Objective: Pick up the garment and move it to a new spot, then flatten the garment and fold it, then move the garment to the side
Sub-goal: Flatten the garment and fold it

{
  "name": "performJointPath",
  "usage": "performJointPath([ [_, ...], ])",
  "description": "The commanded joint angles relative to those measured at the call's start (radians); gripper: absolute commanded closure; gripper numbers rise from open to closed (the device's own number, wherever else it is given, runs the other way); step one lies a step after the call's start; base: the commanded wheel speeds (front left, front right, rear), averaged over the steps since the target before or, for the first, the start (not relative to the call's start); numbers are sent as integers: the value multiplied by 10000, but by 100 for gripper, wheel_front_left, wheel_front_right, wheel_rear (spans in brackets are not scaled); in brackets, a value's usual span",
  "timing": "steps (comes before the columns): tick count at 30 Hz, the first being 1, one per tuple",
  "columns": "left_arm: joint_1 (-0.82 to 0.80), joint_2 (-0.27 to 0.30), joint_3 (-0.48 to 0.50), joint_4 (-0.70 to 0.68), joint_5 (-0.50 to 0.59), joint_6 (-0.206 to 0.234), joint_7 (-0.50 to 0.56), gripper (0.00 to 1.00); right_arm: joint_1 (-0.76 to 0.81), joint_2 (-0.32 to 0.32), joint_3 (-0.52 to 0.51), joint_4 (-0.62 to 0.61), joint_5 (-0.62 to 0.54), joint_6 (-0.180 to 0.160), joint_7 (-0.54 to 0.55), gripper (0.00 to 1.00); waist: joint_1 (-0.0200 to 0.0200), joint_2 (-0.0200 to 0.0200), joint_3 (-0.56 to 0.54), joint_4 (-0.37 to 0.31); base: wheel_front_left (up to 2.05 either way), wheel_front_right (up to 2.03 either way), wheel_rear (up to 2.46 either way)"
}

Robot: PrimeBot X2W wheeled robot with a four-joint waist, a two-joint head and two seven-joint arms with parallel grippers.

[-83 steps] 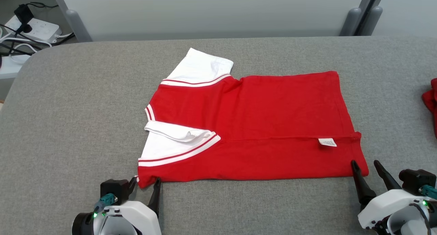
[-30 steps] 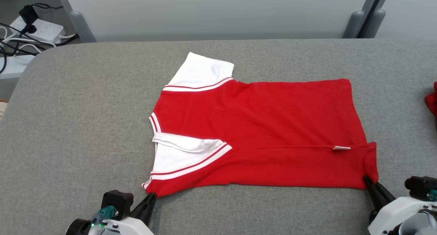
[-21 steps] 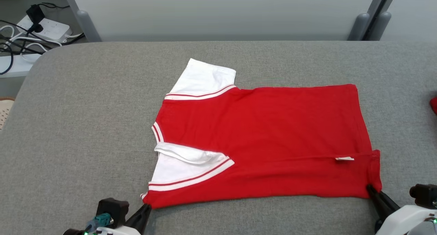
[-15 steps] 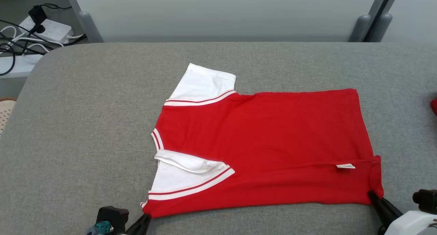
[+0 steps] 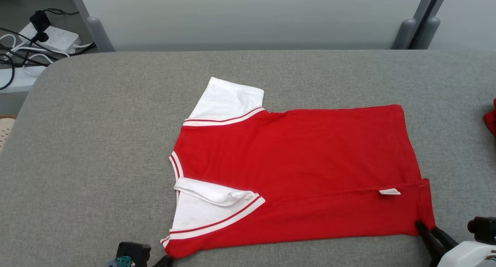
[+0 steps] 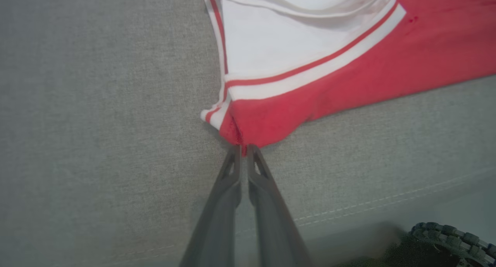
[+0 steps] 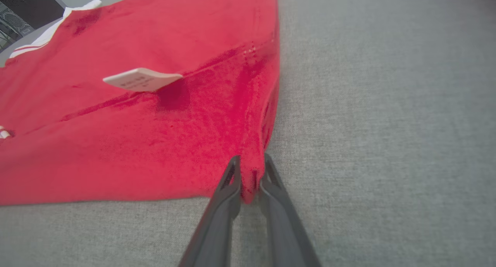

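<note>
- The surface is grey and padded. It carries the garment between its middle and its near edge, somewhat toward the right edge.
- The garment is red with white sleeves and lies flat. Its long axis runs parallel to the near edge of the surface: the collar end points to the left edge and the hem to the right edge. A narrow strip along its near side looks already turned over, so I judge the fold is begun but not finished.
- The right gripper is at the near hem corner. Its jaws are almost closed and pinch a small bunch of red cloth between the tips.
- The left gripper is at the near shoulder corner, just below the near sleeve. Its jaws are nearly together, with the very tip of the red cloth caught between them; this hold looks thin.
- The relation that matters: both grippers hold the two ends of the same near edge, and the whole garment lies ahead of them, toward the far edge. Each arm has its own corner, so the next move, a pull to flatten or a lift over to the far side, probably needs both to go together and evenly.
- The label lies on the seam close to the hem, nearer to the right gripper.
</note>
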State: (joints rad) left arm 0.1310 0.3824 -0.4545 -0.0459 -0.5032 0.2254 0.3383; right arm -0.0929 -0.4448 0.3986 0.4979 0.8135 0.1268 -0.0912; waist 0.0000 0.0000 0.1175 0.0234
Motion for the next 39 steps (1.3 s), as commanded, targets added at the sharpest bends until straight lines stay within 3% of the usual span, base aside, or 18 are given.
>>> performJointPath([
  [1,-574,45,352,-123,-65,5,-91,0,102,-284,-9,-191,-186,39,-62,0,0,0,-16,-13,0,0,0],
  [13,-841,-108,1038,-67,208,575,-1476,0,-103,57,-1126,-455,-1675,39,-1211,0,0,0,-93,-89,0,0,0],
  [21,-1380,-914,1847,-3,55,910,-3579,0,-408,895,-1955,-1338,-3099,39,-1676,0,0,0,-201,-123,0,0,0],
  [30,-1860,-1511,1925,577,197,698,-5409,0,-257,2016,-2777,-2633,-4264,39,-1703,0,0,0,-515,-246,0,0,0],
  [39,-2070,-1531,1677,1277,464,252,-5814,0,22,2436,-2682,-3234,-4775,39,-1705,0,0,0,-661,-353,0,0,0],
])
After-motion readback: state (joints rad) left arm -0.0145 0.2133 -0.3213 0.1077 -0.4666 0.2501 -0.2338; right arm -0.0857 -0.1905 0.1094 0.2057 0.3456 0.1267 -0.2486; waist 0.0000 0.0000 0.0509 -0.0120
